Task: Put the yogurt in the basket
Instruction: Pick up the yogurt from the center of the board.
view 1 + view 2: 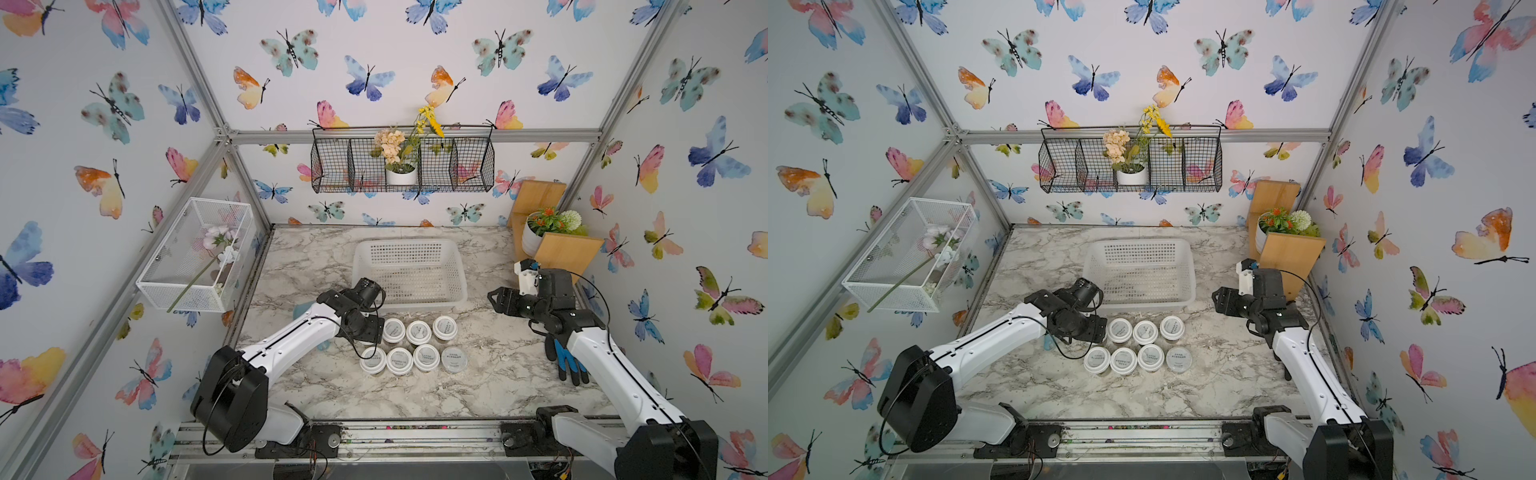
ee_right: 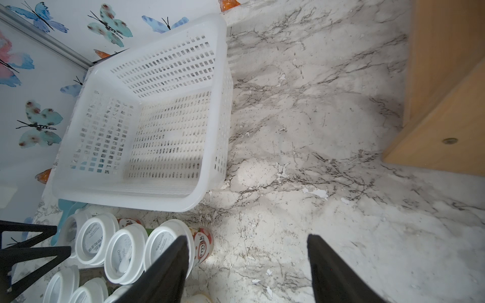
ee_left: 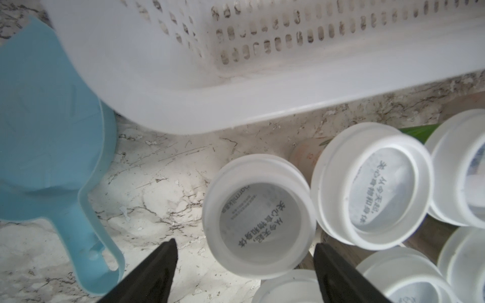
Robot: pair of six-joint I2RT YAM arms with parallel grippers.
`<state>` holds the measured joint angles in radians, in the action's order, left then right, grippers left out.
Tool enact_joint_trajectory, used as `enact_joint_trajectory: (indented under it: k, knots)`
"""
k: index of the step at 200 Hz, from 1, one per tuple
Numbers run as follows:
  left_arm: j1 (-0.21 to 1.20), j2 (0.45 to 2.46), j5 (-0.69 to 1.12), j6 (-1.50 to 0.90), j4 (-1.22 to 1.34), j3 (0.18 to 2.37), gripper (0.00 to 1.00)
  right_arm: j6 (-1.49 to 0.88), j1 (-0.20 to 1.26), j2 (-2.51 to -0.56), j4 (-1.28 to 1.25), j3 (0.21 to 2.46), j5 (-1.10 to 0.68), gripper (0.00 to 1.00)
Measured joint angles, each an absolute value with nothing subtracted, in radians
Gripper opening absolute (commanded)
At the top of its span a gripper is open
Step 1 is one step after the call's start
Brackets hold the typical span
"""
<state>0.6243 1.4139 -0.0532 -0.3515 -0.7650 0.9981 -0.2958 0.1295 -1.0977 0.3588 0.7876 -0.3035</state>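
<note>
The left pincer is wide open, its tips either side of one yogurt cup, not squeezing it; the right pincer is open above the table, holding nothing; the yogurt cups stand in two rows just beside the basket.

A black wire basket hangs on the back wall with a white pot of flowers in its middle compartment. A white mesh box on the side wall holds a pale long-stemmed flower. On the marble table, a wooden stand in the far corner shelters a potted plant, a black-and-blue glove lies near the edge, and a light blue scoop lies flat.
</note>
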Motion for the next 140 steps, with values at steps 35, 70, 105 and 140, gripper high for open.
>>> enact_joint_trajectory:
  k: [35, 70, 105, 140]
  knots:
    - [0.639, 1.425, -0.063, -0.352, -0.760, 0.998, 0.87, -0.296, 0.130, -1.098, 0.358, 0.785, -0.303, 0.74]
    - [0.657, 1.443, -0.082, -0.352, -0.760, 0.998, 0.87, -0.296, 0.130, -1.098, 0.358, 0.783, -0.303, 0.74]
    - [0.669, 1.460, -0.102, -0.354, -0.762, 1.000, 0.84, -0.296, 0.130, -1.098, 0.358, 0.782, -0.303, 0.74]
    - [0.681, 1.472, -0.136, -0.357, -0.768, 1.019, 0.84, -0.296, 0.130, -1.098, 0.358, 0.780, -0.303, 0.74]
